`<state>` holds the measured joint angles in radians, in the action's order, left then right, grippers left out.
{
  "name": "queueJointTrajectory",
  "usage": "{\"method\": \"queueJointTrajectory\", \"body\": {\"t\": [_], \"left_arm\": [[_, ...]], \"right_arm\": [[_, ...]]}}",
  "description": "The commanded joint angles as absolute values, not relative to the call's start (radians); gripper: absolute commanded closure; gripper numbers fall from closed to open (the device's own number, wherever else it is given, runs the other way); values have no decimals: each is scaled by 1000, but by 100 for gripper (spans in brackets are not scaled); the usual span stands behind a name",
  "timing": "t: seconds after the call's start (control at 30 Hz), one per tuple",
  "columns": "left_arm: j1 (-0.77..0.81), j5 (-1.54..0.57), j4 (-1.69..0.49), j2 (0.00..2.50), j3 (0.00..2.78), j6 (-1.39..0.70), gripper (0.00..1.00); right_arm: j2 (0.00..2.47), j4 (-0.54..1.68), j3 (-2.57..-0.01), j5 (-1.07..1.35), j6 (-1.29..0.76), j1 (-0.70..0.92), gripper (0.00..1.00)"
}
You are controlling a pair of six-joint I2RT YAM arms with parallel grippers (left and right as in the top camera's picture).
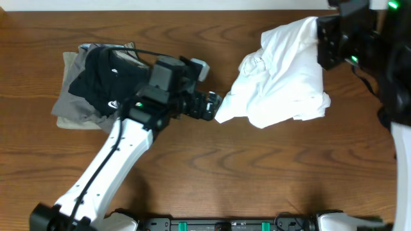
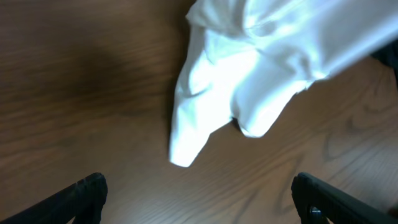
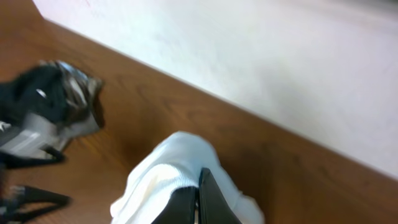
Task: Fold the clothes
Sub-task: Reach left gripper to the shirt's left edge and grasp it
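**A:** Overhead first. Where is the room?

**B:** The white T-shirt hangs bunched above the upper right of the wooden table, with its top corner close to the far edge. The lower half of the frame is mostly bare wood. A pile of black, grey and khaki garments sits at upper left, well apart from the shirt.

**A:** And the tools?

**B:** The left gripper is at centre, just beside the shirt's left tip. The right gripper, at upper right, pinches the shirt's top corner.

**A:** Left wrist view?

**B:** The fingers are spread wide at the bottom corners with nothing between them. The shirt's tip sits higher in the frame, apart from them, and there is bare wood to its left.

**A:** Right wrist?

**B:** At bottom centre the jaws are closed tight on a fold of white cloth. A pale wall runs along the table edge close behind, and the pile is at the left.
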<state>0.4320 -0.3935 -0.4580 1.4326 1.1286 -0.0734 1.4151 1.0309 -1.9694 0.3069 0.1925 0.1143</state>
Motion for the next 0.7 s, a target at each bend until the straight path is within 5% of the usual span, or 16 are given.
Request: {"method": "queueJointTrajectory", "body": {"t": [0.0, 0.67], "left_arm": [[461, -409, -432, 1454, 1145, -60, 4], [621, -412, -263, 1457, 1145, -56, 5]], "right_arm": [[1370, 1007, -1981, 375, 203, 110, 99], [1340, 907, -1981, 585, 203, 110, 98]]}}
